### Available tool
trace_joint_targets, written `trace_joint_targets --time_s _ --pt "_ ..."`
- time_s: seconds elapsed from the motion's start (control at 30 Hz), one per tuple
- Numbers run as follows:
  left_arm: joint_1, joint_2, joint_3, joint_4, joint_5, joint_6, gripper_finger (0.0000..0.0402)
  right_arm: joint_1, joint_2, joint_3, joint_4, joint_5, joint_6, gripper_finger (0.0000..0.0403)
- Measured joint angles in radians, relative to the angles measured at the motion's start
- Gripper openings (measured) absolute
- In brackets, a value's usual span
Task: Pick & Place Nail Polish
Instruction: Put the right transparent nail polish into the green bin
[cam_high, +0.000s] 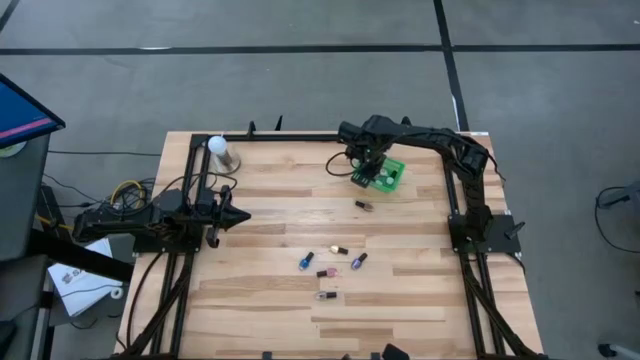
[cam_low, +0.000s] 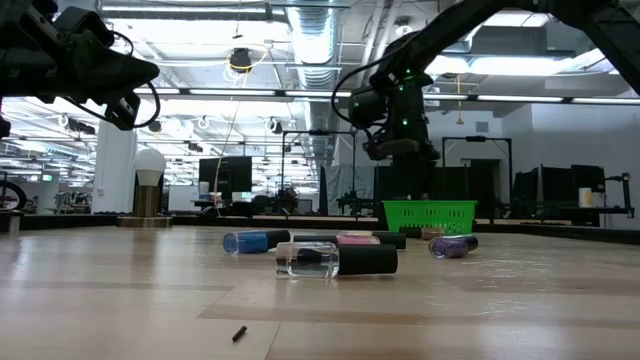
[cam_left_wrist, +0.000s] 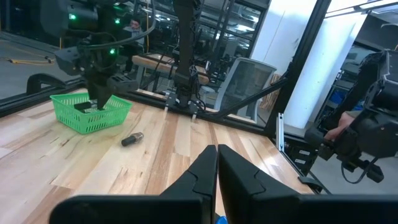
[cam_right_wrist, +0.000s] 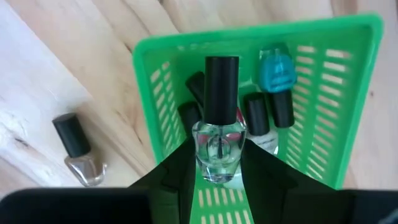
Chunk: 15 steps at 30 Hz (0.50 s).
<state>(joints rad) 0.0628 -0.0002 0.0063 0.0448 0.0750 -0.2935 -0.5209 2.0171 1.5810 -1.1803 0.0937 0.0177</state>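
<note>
From above, the right gripper (cam_high: 368, 176) hangs over the green basket (cam_high: 393, 178) while five bottles (cam_high: 330, 262) lie loose mid-table, and the left gripper (cam_high: 238, 215), fingers pressed together, waits at the left side. At the right wrist, its jaws pinch a clear bottle (cam_right_wrist: 218, 149) by the glass above bottles already in the basket (cam_right_wrist: 348, 93). If let go from here it could strike those and bounce over the low rim, joining the stray bottle (cam_right_wrist: 79, 150) lying just outside.
</note>
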Motion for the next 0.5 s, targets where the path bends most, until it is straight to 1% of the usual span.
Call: trace_joint_targets --time_s 0.1,0.5 --pt "0.0 0.0 0.0 0.0 0.0 0.0 0.0008 -0.004 0.0 0.0 0.029 -0.001 0.0 0.0104" --pt "0.0 0.0 0.0 0.0 0.0 0.0 0.0008 -0.024 0.0 -0.005 0.041 -0.007 0.016 0.0104"
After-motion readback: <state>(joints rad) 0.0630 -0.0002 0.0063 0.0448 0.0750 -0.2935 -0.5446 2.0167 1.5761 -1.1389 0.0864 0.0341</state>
